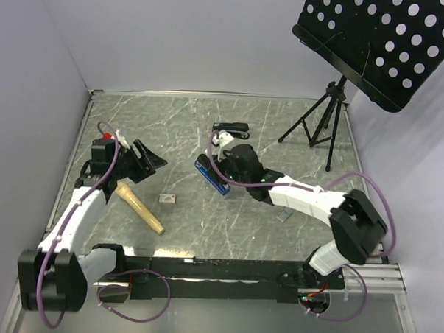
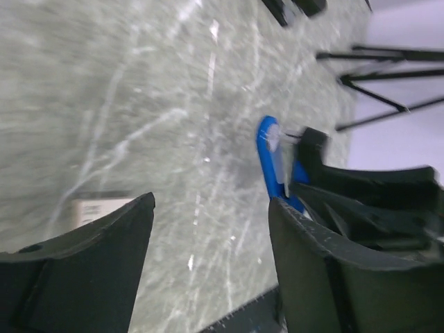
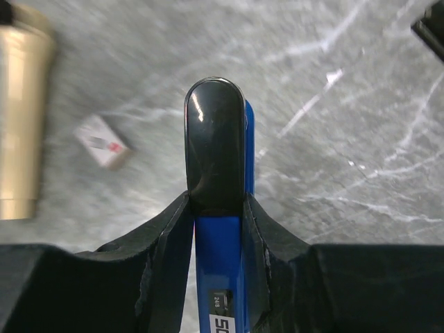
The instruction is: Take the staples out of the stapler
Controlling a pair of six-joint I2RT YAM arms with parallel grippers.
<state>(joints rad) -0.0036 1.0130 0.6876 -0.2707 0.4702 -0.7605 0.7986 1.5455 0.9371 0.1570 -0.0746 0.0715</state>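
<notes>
Blue stapler [image 1: 212, 175] is about mid-bench [image 1: 172, 127], well off every edge. The right pincer [image 3: 216, 201] is pinching it by its long sides, with the black nose poking out past the fingers. The left pincer [image 2: 208, 229] is over by the left edge, spread wide with nothing in it. Between the two, toward the near edge, lie a small box [image 1: 168, 199] and a tan tube [image 1: 140, 209]. A black stapler [image 1: 231, 128] lies just beyond, and there's a tripod [image 1: 331, 90] at the far-right corner.

The stapler [image 3: 219, 277] is blue and black, the table [image 1: 279, 206] grey with white veins.
</notes>
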